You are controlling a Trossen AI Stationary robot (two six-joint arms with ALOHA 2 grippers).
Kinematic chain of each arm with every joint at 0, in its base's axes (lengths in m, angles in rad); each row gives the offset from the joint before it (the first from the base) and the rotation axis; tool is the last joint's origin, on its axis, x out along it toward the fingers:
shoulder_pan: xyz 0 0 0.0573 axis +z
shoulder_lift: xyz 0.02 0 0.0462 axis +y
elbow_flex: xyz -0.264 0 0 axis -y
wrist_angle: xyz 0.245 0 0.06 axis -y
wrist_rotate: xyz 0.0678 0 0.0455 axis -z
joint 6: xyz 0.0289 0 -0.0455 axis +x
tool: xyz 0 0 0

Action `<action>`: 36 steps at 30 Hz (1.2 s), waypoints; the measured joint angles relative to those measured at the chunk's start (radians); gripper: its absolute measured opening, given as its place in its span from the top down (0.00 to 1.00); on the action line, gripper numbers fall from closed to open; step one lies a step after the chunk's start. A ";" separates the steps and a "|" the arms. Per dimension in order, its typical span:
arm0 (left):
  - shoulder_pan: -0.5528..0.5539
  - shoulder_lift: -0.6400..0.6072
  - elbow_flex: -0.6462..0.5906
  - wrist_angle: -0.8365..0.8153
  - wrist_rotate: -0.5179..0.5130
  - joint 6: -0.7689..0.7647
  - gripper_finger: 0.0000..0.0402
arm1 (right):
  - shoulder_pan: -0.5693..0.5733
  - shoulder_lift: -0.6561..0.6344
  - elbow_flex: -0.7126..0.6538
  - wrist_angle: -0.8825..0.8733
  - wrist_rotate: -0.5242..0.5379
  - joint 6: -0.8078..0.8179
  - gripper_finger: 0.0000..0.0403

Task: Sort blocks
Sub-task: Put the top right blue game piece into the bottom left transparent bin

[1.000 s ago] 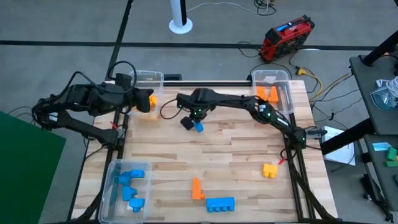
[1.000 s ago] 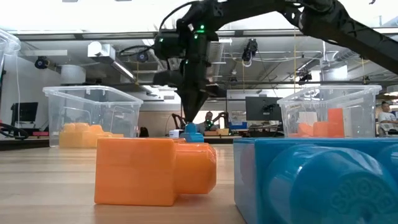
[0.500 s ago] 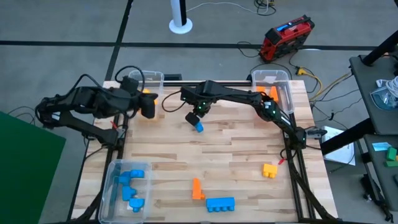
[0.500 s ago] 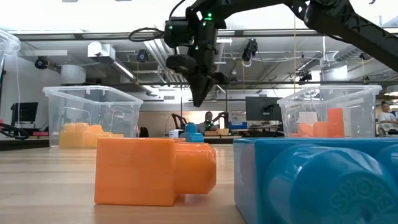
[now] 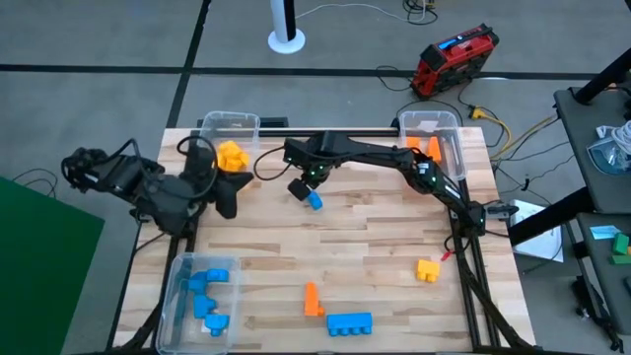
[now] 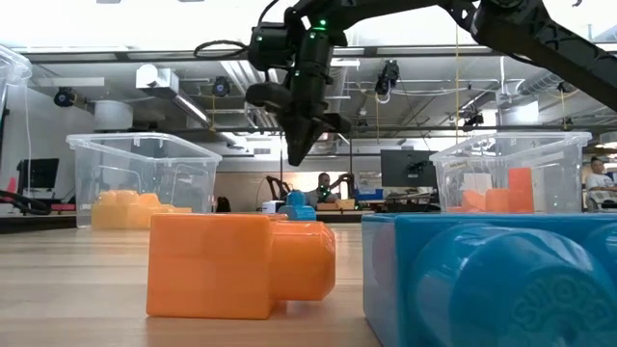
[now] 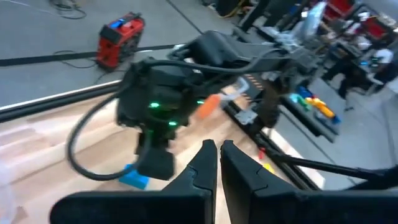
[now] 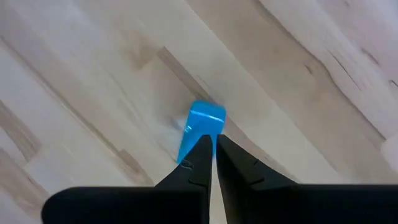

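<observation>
Wooden surface (image 5: 375,237) carries loose blocks: small blue block (image 5: 315,200) mid-surface, right claw (image 5: 299,189) hovering pressed together just above. Yellow blocks (image 5: 230,155) fill far-left bin (image 5: 209,122), orange the far-right, blue the near-left. Left claw (image 5: 228,205), pressed together, now withdrawn from bin.

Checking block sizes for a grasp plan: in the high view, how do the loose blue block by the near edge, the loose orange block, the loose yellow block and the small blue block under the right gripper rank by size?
1. Long blue block, largest.
2. Orange block and yellow block: look alike, not ranked.
3. Small blue block below the right gripper, smallest.
</observation>
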 joint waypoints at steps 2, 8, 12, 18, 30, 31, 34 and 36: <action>-0.026 0.000 0.000 0.014 -0.004 -0.003 1.00 | 0.002 0.000 0.000 0.012 0.000 0.022 0.97; -0.063 0.000 0.000 0.065 -0.007 0.003 1.00 | 0.004 0.000 0.000 0.049 -0.051 0.034 0.97; -0.075 0.000 0.000 0.069 -0.007 0.008 1.00 | 0.004 0.000 0.000 0.015 -0.087 0.053 0.95; -0.076 0.000 0.000 0.069 -0.007 0.047 1.00 | 0.002 0.002 -0.001 -0.070 -0.090 0.036 0.79; -0.076 0.000 0.000 0.066 -0.032 0.070 1.00 | 0.037 0.043 -0.002 -0.022 -0.019 0.060 0.22; -0.076 0.000 0.000 0.065 -0.032 0.070 1.00 | 0.037 0.057 -0.002 -0.022 -0.018 0.065 0.18; -0.076 0.000 0.000 0.061 -0.033 0.070 1.00 | 0.037 0.094 -0.003 -0.015 -0.019 0.073 0.10; -0.076 0.000 0.000 0.058 -0.033 0.070 1.00 | 0.037 0.120 -0.003 -0.001 -0.022 0.072 0.07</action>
